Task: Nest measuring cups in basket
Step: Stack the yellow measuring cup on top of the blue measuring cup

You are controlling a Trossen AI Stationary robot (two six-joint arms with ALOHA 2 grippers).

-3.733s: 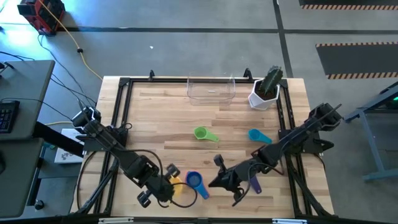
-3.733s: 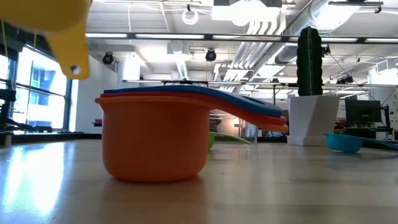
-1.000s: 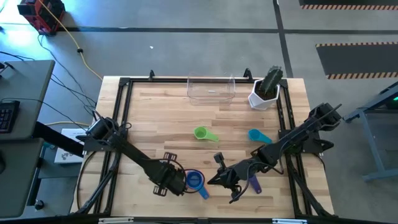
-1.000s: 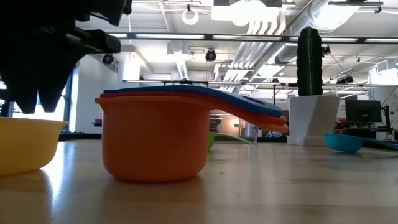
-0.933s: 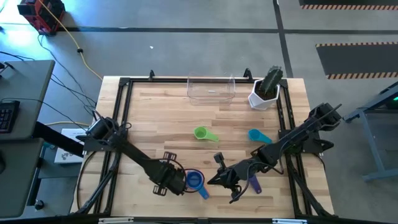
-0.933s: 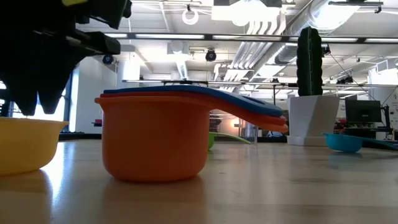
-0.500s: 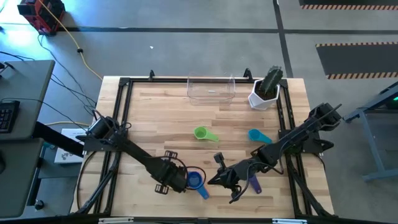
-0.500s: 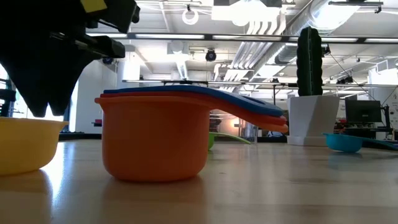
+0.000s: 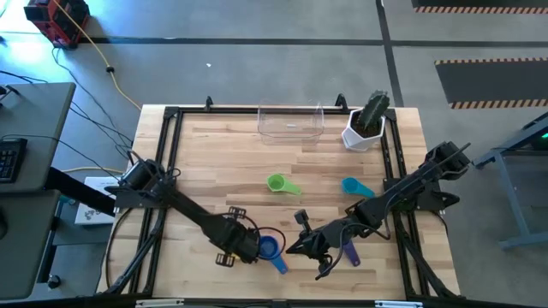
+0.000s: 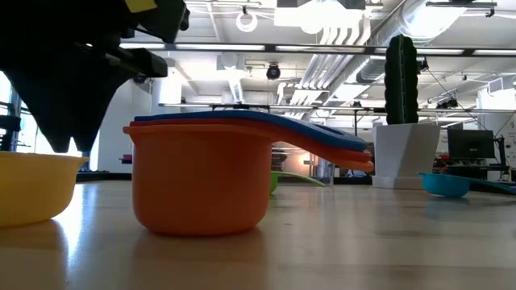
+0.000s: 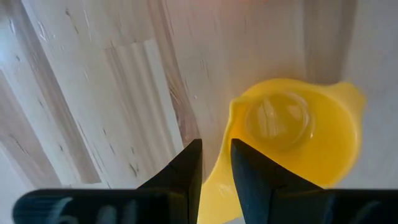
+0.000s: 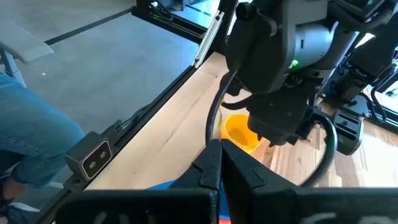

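the left gripper (image 9: 233, 245) has come down and away from the table's near edge since a moment ago, and now hangs over the yellow cup (image 11: 292, 146), its fingers nearly together and holding nothing. the yellow cup rests on the wooden table (image 9: 214, 171), just left of the blue cup (image 9: 269, 248) nested in the orange cup (image 10: 200, 185). the right gripper (image 9: 300, 248) waits closed just right of that stack. the basket (image 9: 291, 123) sits at the far edge.

table (image 9: 223, 162) – pale planked wood, satin | yellow cup (image 11: 298, 137) – glossy plastic | basket (image 9: 291, 122) – clear plastic
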